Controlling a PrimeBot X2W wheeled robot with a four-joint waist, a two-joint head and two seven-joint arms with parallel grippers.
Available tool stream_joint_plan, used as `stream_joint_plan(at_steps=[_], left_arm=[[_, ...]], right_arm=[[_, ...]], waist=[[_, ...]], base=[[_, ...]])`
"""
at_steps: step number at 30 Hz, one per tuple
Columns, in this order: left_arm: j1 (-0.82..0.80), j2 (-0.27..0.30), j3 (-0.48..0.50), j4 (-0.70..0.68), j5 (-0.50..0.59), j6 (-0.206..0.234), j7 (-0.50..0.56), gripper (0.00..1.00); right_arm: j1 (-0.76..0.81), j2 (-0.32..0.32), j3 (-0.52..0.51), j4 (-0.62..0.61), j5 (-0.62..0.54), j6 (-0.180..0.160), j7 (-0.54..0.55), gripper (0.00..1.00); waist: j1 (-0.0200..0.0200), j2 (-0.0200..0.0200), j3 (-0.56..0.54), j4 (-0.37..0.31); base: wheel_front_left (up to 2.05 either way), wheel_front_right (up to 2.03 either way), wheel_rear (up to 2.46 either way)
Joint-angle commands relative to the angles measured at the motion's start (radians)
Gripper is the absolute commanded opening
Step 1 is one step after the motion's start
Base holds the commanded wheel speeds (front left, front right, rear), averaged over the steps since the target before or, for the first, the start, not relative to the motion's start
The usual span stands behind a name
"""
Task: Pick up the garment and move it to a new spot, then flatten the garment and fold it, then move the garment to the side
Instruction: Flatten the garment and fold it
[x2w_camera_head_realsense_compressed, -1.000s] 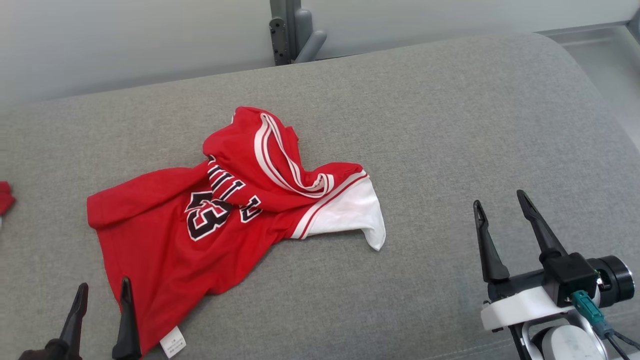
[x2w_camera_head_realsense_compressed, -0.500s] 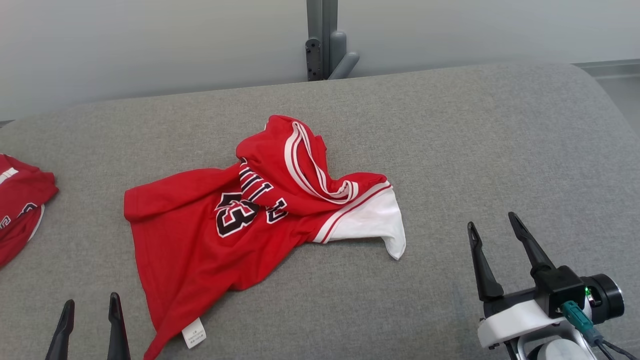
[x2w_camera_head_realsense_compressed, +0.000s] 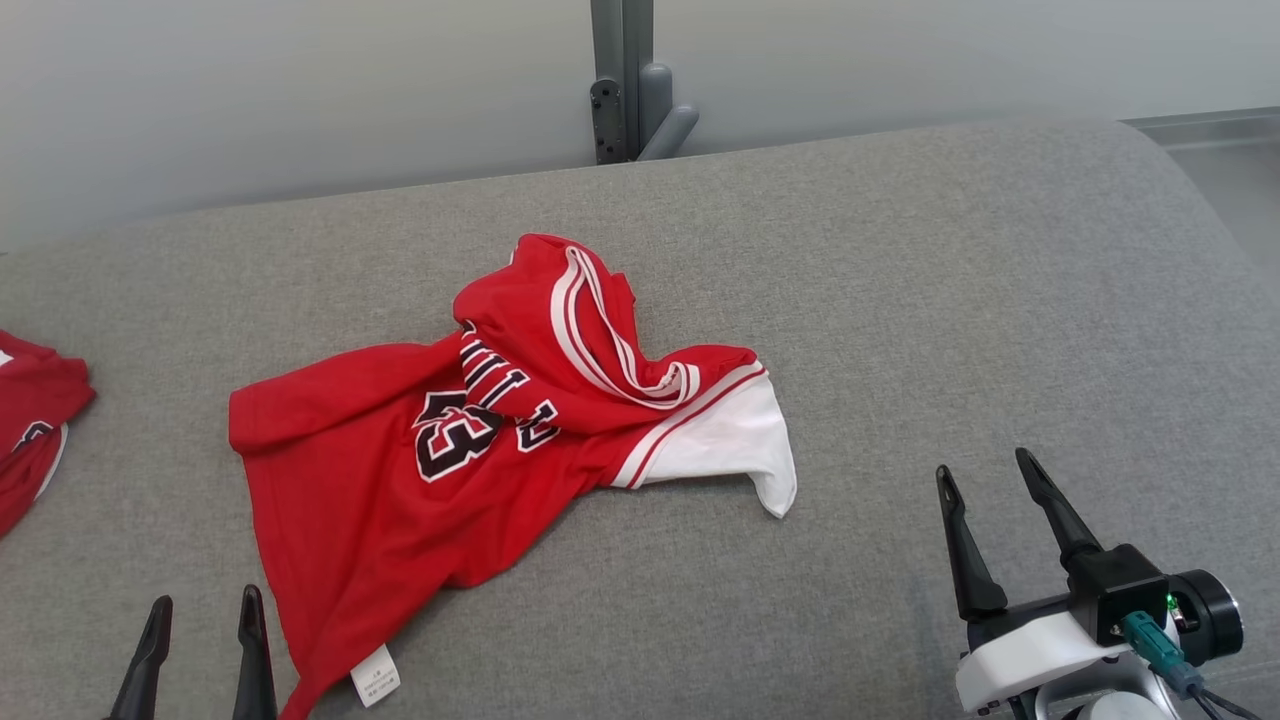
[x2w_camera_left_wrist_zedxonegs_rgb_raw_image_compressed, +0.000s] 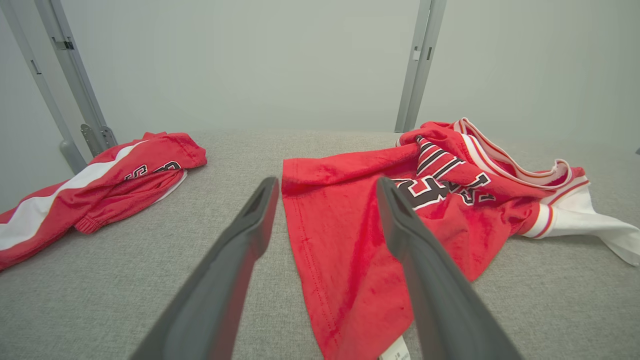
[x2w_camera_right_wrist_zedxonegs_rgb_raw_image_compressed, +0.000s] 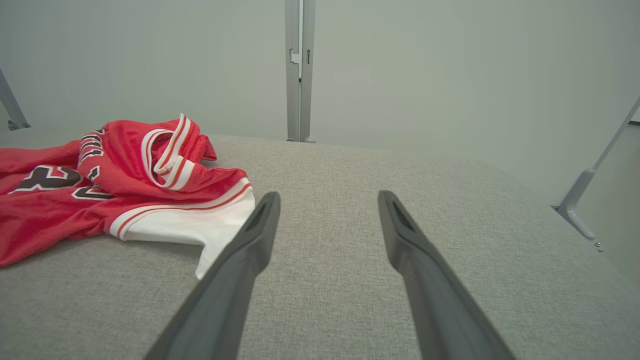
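A crumpled red jersey, the garment (x2w_camera_head_realsense_compressed: 440, 470), lies on the grey padded surface (x2w_camera_head_realsense_compressed: 900, 330) left of centre, with black-and-white numbers, striped trim and a white panel at its right end. The left wrist view has the garment (x2w_camera_left_wrist_zedxonegs_rgb_raw_image_compressed: 360, 235) just beyond my fingers, and it sits at the left of the right wrist view as garment (x2w_camera_right_wrist_zedxonegs_rgb_raw_image_compressed: 100, 190). My left gripper (x2w_camera_head_realsense_compressed: 205, 605) stands open at the lower left, beside the hem and apart from it. My right gripper (x2w_camera_head_realsense_compressed: 985, 465) stands open at the lower right, well clear of the cloth.
A second red and white garment (x2w_camera_head_realsense_compressed: 30, 430) lies at the far left edge, also visible as the second garment (x2w_camera_left_wrist_zedxonegs_rgb_raw_image_compressed: 95, 185). Grey metal posts (x2w_camera_head_realsense_compressed: 625, 80) rise behind the surface against a pale wall. The surface drops off at the right edge.
The head camera has shifted, moving the whole picture. The garment lies as before and both grippers stay open.
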Motion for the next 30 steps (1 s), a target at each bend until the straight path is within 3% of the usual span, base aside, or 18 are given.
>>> stream_joint_plan(at_steps=[1, 13, 20, 30], left_arm=[[-0.011, 0.006, 0.0, 0.001, -0.007, -0.002, -0.003, 1.0], [-0.015, 0.024, -0.019, 0.026, -0.015, -0.003, -0.003, 1.0], [-0.023, 0.03, -0.012, 0.055, -0.018, -0.001, 0.005, 1.0], [-0.059, -0.004, 0.011, 0.051, -0.217, 0.034, 0.36, 1.0]], right_arm=[[0.003, -0.001, -0.001, 0.002, 0.003, -0.001, 0.0, 1.0], [-0.007, -0.001, -0.002, 0.006, 0.011, -0.001, 0.0, 1.0], [-0.076, 0.0, -0.001, 0.026, 0.075, -0.001, 0.0, 1.0], [-0.314, -0.001, 0.148, 0.181, 0.122, -0.001, 0.329, 1.0]], waist=[[0.0, 0.0, 0.0, -0.001], [0.0, 0.0, 0.002, -0.009], [0.0, 0.0, 0.025, -0.019], [0.0, 0.0, 0.114, -0.003]], base=[[0.0, 0.0, 0.0], [0.0, 0.0, 0.0], [0.0, 0.0, 0.0], [0.0, 0.0, 0.0]])
